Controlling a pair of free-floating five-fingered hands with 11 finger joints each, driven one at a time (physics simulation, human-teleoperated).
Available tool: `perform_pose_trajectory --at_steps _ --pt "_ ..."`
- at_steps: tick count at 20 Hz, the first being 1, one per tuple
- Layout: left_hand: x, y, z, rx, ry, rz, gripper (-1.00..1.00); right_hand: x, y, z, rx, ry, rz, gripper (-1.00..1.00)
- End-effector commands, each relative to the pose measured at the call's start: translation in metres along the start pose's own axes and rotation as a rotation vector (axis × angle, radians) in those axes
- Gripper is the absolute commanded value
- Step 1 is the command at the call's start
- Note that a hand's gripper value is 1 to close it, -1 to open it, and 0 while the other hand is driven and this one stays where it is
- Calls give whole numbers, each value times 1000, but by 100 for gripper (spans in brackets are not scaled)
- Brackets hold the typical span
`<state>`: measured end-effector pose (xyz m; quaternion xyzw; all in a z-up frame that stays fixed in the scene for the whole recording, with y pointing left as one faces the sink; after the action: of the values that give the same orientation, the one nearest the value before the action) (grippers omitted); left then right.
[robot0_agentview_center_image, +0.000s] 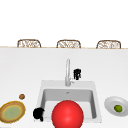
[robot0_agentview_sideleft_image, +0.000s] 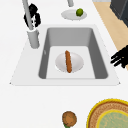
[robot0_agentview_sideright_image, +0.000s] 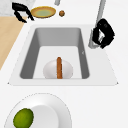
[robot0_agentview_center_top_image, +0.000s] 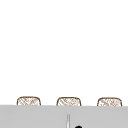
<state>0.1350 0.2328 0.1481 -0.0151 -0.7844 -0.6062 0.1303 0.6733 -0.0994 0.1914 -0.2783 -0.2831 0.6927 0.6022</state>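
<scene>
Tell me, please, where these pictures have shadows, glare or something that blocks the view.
Front view: a big red ball blocks the sink floor; flat light, no glare. Left side view: the basin walls are shaded grey and the sausage on its plate shows clearly. Right side view: the right hand by the faucet is plain black, without highlights.

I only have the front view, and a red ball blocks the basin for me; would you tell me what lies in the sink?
Observer: A white plate lies on the sink floor, with a sausage on it.
Operator: Thank you. Does the right hand touch the faucet?
Observer: The right hand sits close beside the faucet; contact I cannot tell.
Operator: And the left hand?
Observer: The left hand holds nothing, fingers spread toward the basin.
</scene>
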Motion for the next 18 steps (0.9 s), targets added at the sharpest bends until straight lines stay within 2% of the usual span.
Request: perform_pose_trajectory --at_steps 1,4,12,18 --pt "0 0 0 0 0 0 0 15 -13 11 -75 6 7 100" --pt "0 0 0 0 0 0 0 29 -7 15 -111 55 27 100" --pt "0 0 0 0 0 0 0 62 13 18 -282 315 108 100" --pt "0 0 0 0 0 0 0 73 18 11 -349 451 137 100"
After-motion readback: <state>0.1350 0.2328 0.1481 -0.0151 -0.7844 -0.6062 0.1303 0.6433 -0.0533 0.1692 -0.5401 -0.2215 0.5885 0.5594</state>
